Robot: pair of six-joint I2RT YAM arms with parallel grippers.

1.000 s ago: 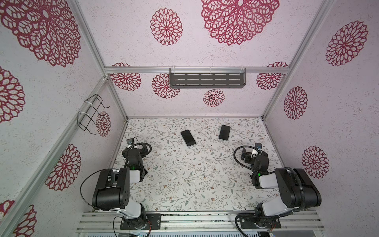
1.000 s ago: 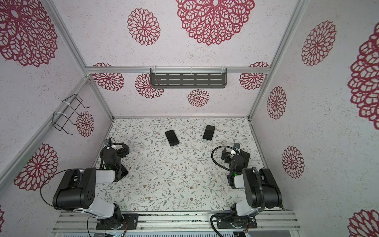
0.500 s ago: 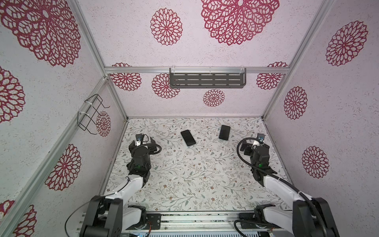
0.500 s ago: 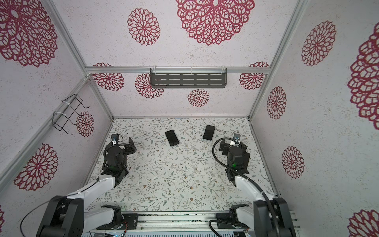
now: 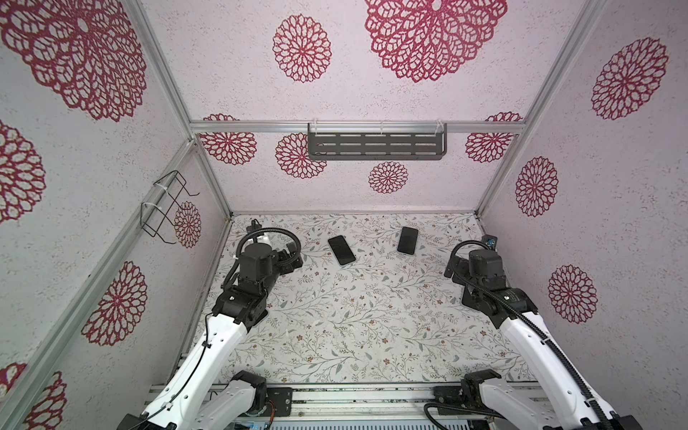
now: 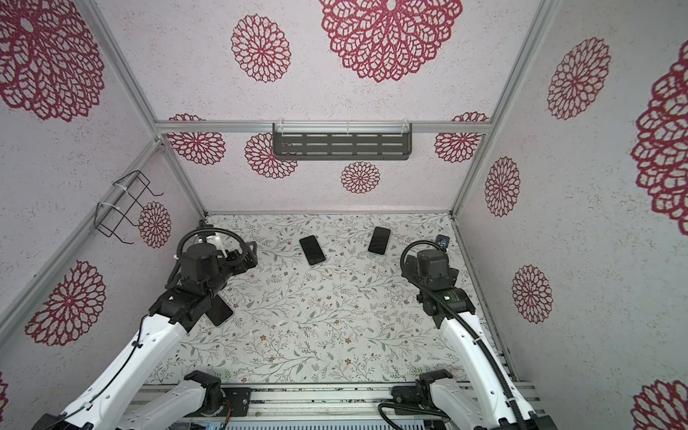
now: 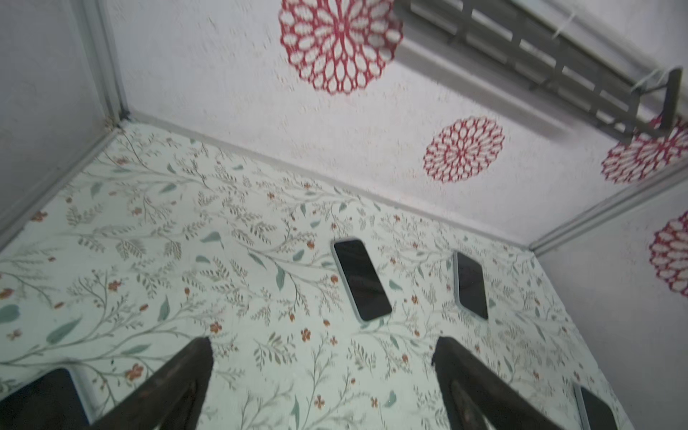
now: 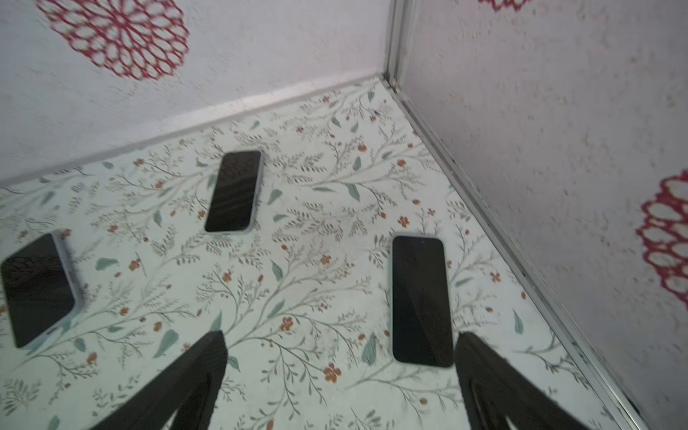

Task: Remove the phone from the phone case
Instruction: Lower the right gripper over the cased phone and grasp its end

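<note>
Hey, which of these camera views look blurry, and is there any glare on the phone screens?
Both top views: sharp, evenly lit, no glare. Left wrist view: smeared, worst on the wall rack and the red flower beside it. Right wrist view: also smeared; the screen of the far phone faintly mirrors the wall pattern, no harsh glare.

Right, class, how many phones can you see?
4. Two lie in the middle toward the back: the left phone and the right phone. A third phone lies near the right wall. A fourth phone peeks from under the left arm. The arms may hide more.
</note>
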